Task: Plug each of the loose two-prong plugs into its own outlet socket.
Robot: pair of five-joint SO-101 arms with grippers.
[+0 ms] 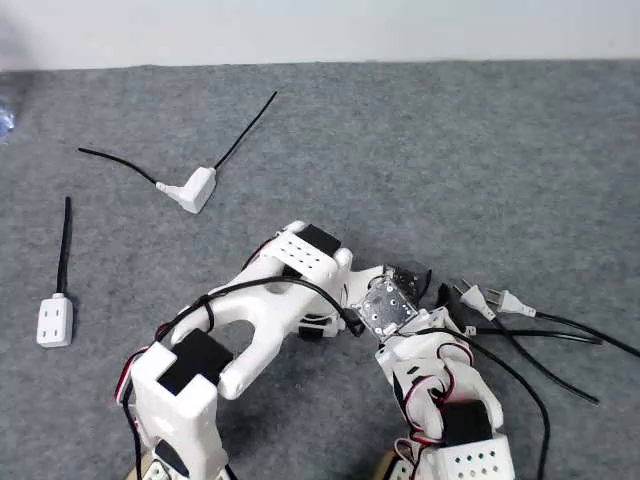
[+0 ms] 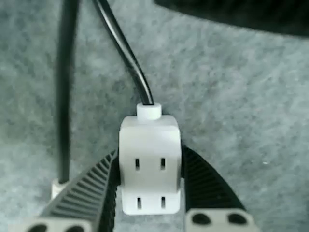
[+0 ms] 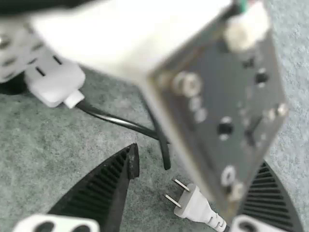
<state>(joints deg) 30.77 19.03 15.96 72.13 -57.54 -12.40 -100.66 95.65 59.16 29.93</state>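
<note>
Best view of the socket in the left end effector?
Left wrist view: outlet socket, four slots facing the camera, in the left end effector. Right wrist view catches one end; high view, the left arm hides it.

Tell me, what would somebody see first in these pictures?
The white left arm and right arm meet in the middle of the grey table. The left gripper clamps a white socket block, and the right gripper hangs open over a white two-prong plug.
</note>
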